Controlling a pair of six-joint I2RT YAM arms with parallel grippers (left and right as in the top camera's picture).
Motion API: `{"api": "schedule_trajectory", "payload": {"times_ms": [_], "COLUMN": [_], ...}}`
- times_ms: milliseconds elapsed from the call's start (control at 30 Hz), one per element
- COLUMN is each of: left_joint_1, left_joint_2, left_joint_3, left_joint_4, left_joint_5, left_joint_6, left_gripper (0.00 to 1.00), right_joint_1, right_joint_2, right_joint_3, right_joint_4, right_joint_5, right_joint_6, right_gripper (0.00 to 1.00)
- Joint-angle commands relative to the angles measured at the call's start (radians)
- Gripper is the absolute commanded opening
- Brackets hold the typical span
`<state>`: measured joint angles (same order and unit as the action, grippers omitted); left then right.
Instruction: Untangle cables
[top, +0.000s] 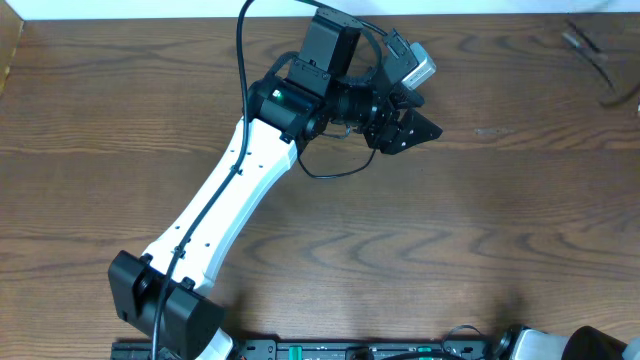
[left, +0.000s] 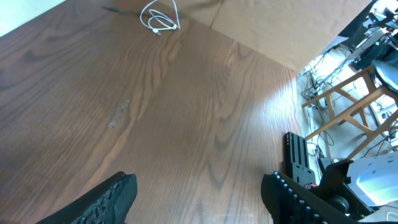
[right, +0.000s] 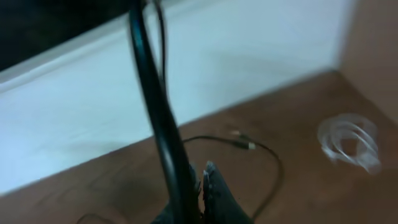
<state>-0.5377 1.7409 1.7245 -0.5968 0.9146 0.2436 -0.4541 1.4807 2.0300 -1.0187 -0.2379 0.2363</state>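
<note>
The white cable (left: 160, 18) lies coiled on the wooden table far ahead of my left gripper, and shows blurred at the right in the right wrist view (right: 348, 143). The thin black cable (right: 264, 155) curves loose on the table just beyond my right gripper, its small plug pointing left. In the overhead view it lies at the far right corner (top: 587, 47). My left gripper (top: 408, 128) is open and empty above bare wood, as the left wrist view (left: 199, 199) shows. My right gripper (right: 205, 186) is shut, with nothing visible between its fingers. It is outside the overhead view.
A thick black arm wire (right: 155, 118) hangs in front of the right fingers. A thin black wire loop (top: 335, 172) hangs below the left wrist. A white wall (right: 217, 68) borders the table's far edge. A cardboard panel (left: 280, 25) and the right arm's base (top: 560, 345) stand at the table's sides.
</note>
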Motion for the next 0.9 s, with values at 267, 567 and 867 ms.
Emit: {"api": "schedule_trajectory", "payload": {"times_ms": [267, 567, 867], "left_joint_1": [0.002, 0.002, 0.003], "left_joint_2": [-0.022, -0.022, -0.022], "left_joint_3": [-0.008, -0.008, -0.008], "left_joint_4": [-0.006, -0.005, -0.005], "left_joint_5": [-0.021, -0.021, -0.027], "left_joint_6": [0.006, 0.006, 0.006], "left_gripper": [0.73, 0.74, 0.75], "right_joint_1": [-0.052, -0.229, -0.341], "right_joint_2": [0.120, 0.277, 0.468], "right_joint_3": [-0.004, -0.004, -0.004], "right_joint_4": [-0.054, -0.023, 0.020], "right_joint_5": [0.457, 0.431, 0.381], "right_joint_6": [0.179, 0.265, 0.264], "right_gripper": [0.01, 0.01, 0.01]}}
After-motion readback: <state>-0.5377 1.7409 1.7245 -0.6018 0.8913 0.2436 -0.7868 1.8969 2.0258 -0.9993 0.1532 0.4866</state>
